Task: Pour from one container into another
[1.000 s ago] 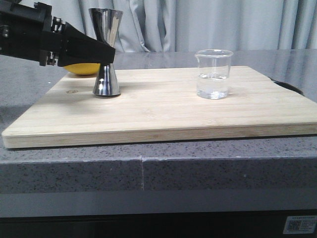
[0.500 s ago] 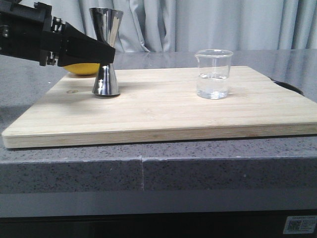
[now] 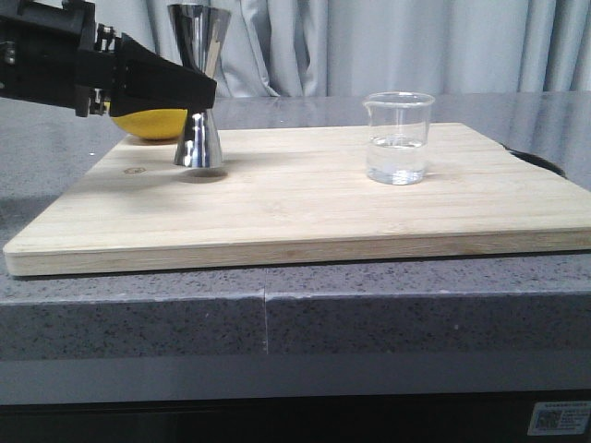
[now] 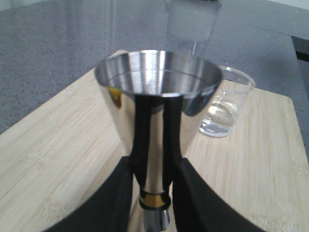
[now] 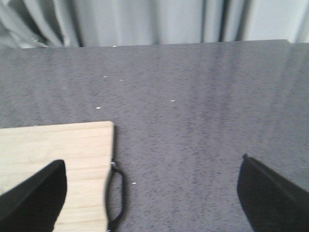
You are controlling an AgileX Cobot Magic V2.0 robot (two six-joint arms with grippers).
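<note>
Steel jigger [image 3: 199,88] (waist pinched, base off the board) in clenched left gripper [image 3: 199,92].

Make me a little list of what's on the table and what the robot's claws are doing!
left claw: shut on the steel jigger, at its narrow waist
steel jigger: upright, lifted just off the board, its shadow beneath it
glass beaker: stands on the board, part full of clear liquid, nothing touching it
wooden board: lies flat on the grey table
yellow bowl: behind the jigger, partly hidden by the arm
right claw: open, holding nothing, over the board's edge
</note>
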